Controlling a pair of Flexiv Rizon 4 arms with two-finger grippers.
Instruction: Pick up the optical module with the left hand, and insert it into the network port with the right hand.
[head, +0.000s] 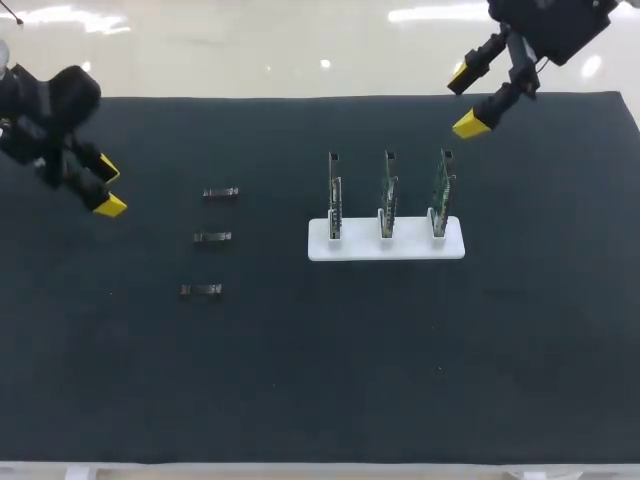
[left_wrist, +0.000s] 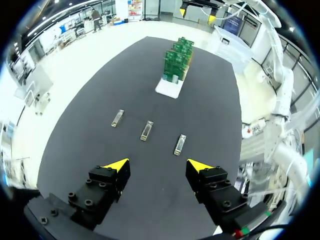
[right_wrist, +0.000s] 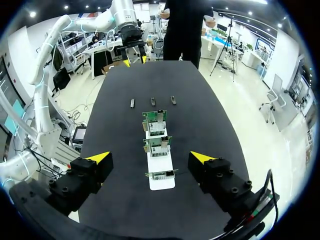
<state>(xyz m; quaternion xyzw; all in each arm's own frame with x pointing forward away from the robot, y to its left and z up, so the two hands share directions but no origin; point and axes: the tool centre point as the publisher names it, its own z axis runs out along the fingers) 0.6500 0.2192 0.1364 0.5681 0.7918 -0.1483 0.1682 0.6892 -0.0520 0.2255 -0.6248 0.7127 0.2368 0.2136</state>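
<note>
Currently the left gripper (left_wrist: 157, 167) hovers over the black table (left_wrist: 100, 150) with its yellow-tipped fingers spread wide and gripping nothing. Just ahead of its fingertips three optical modules (left_wrist: 146, 130) lie flat in a row, apart from one another, and well beyond them stands the white holder (left_wrist: 169, 89) carrying three upright green circuit boards (left_wrist: 176, 62). The right gripper (right_wrist: 152, 157) is likewise wide open and empty, with the holder directly ahead of the gap between its fingers and the modules farther on.
</note>
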